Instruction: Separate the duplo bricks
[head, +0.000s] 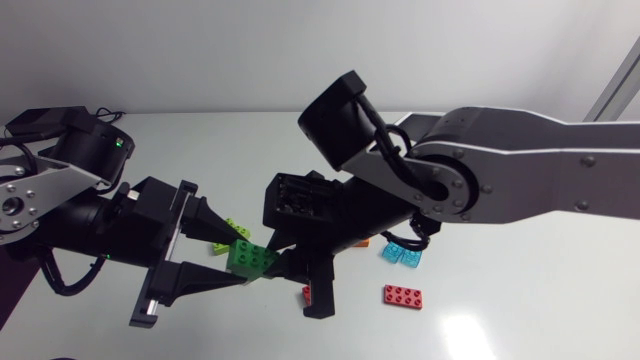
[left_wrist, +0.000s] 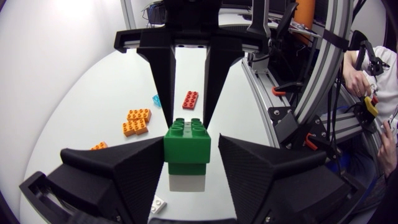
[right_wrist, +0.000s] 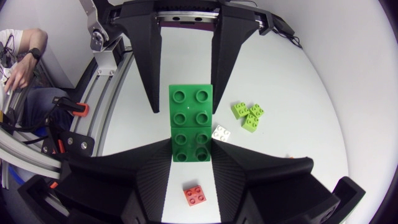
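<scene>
The right arm (head: 520, 160) is nearest the overhead camera. Its black wrist link rises above the green stack (head: 250, 257), a clump of joined green bricks held up off the surface (head: 540, 300) between both arms.

Furthest left of the stack is the left arm (head: 90, 215). The left jaws are open around the stack's left end, not gripping it. Just behind the stack on that side, the lime bricks (right_wrist: 247, 115) lie on the surface, and a white brick (right_wrist: 221, 132) sits closer to the stack than they do.

The right jaws clamp the stack's right end, one side against each face, and only the right arm holds the stack. On the surface below the right jaws, just right of the stack, lies a small red brick (right_wrist: 196, 195).

Further right of the stack, the orange bricks (left_wrist: 135, 121) are mostly hidden under the right arm in the overhead view. Then comes a blue brick (head: 402, 253), and nearer the front edge a flat red brick (head: 404, 295). Both lie well apart from the stack.
</scene>
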